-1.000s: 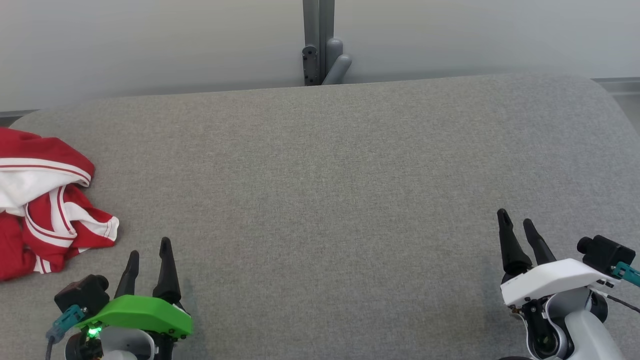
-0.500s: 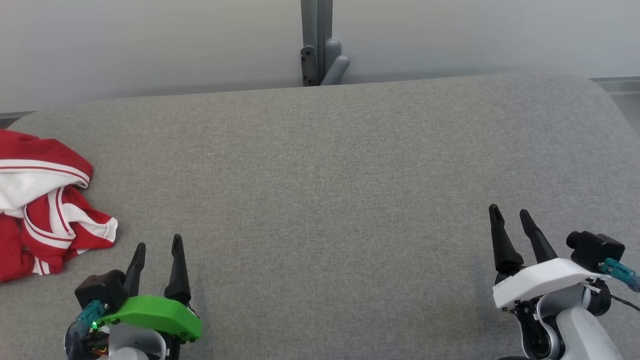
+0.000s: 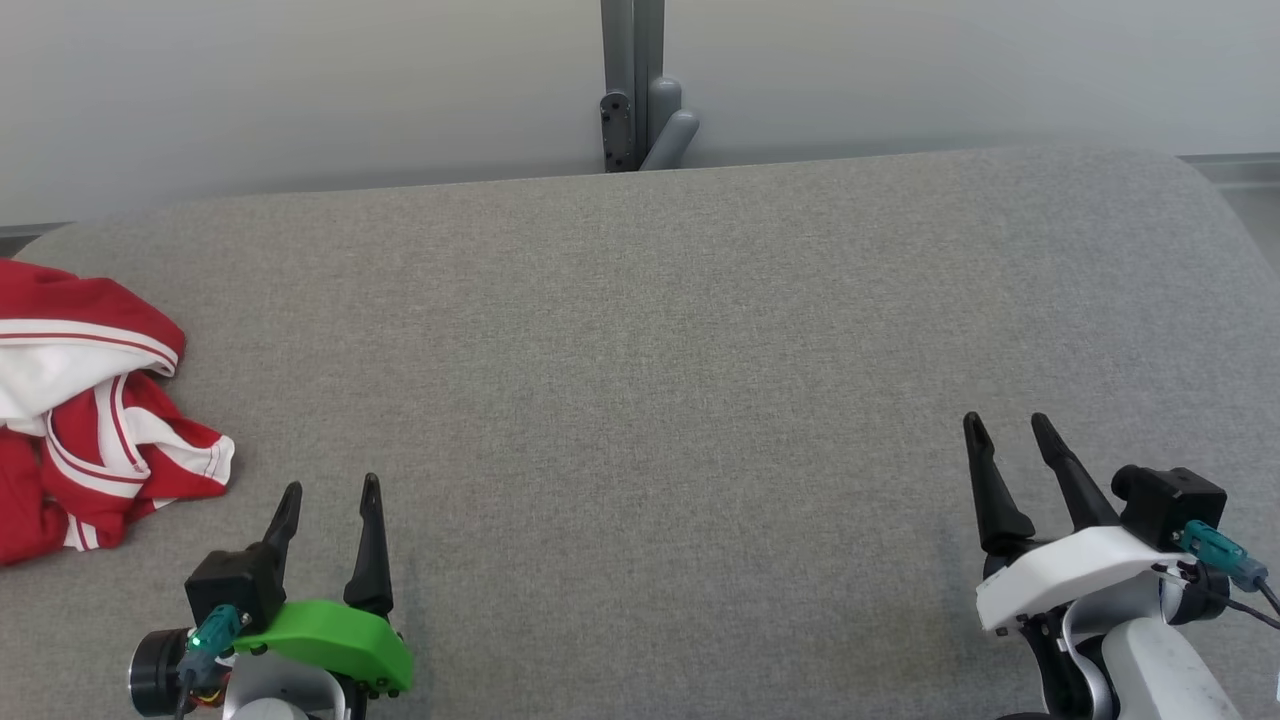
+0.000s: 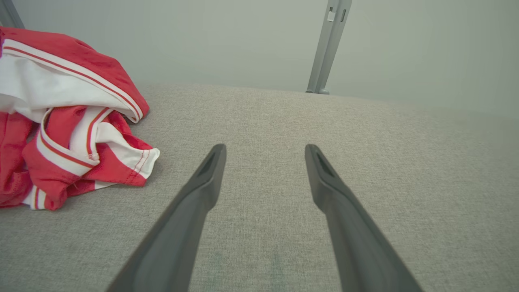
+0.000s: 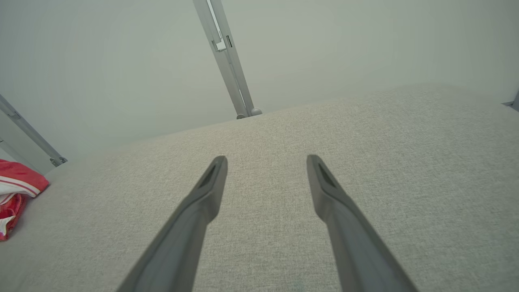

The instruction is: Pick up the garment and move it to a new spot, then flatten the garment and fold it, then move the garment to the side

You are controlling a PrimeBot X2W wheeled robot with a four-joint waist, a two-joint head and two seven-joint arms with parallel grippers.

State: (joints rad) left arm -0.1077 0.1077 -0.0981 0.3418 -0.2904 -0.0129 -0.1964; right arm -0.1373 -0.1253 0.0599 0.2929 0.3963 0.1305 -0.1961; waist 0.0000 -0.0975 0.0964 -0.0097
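Head view showed the garment [image 3: 90,400] in a red and white heap at the far left of the desk [image 3: 650,350]. The left tool [image 3: 332,483] sat near it, wide open and empty. The right tool [image 3: 1005,418] was open and empty too, far off on the right. I think the left tool should reach over and pinch a thick fold. A grey post [image 3: 633,80] stood behind the desk, out of the way.

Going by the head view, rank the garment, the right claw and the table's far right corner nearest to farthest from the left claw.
1. garment, close on the left claw's left.
2. right claw, far across on the right.
3. table's far right corner, diagonally opposite.
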